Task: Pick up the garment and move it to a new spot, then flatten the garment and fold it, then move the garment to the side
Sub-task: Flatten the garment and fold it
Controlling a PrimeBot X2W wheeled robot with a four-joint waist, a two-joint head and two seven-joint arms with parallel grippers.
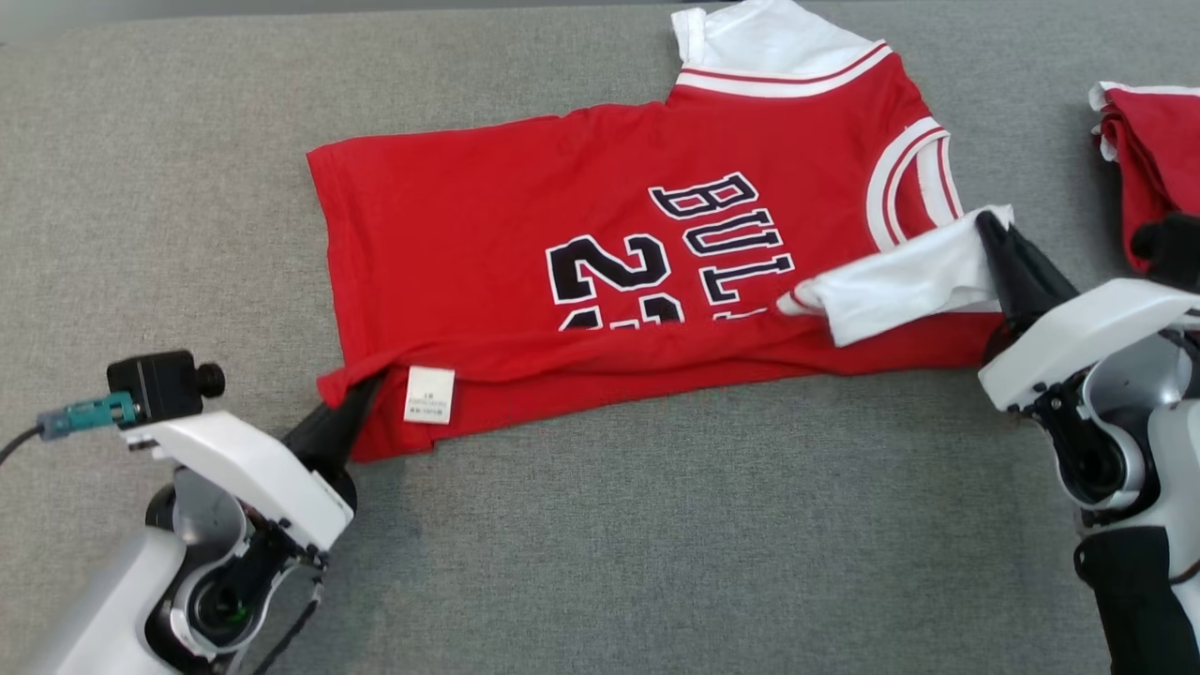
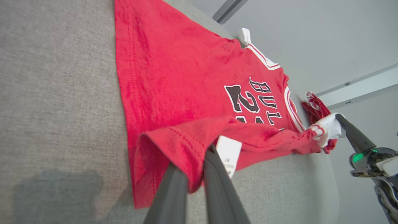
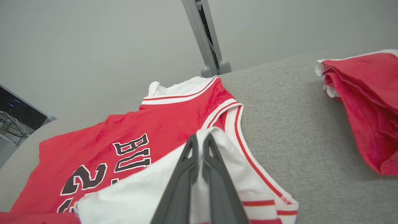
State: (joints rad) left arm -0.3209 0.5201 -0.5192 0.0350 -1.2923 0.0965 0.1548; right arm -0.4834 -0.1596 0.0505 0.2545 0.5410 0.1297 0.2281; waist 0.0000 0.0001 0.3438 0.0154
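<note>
The red garment lies spread on the grey surface, with its black lettering facing up and its near long edge already rolled over toward that lettering. The left tool is pinched tight on the hem corner, well off to the hem side of the lettering and just beside the white care label. The right tool is closed on the white sleeve, on the collar side of the lettering. This looks like the lengthwise fold. To do it well, both tools should probably travel together across the lettering at the same height and pace. The edge between them should be taut enough not to sag but not so tight that the cloth drags along the surface. It should land parallel to the far edge before either tool lets go. The turned-over strip covers the lower part of the lettering. Whether the left tool grips one layer or two at the hem cannot be told. The far sleeve, beyond the lettering, is cut by the top of the head view. A folded red pile, further out past the collar side of the lettering, runs off the frame, so its make-up is unclear.
</note>
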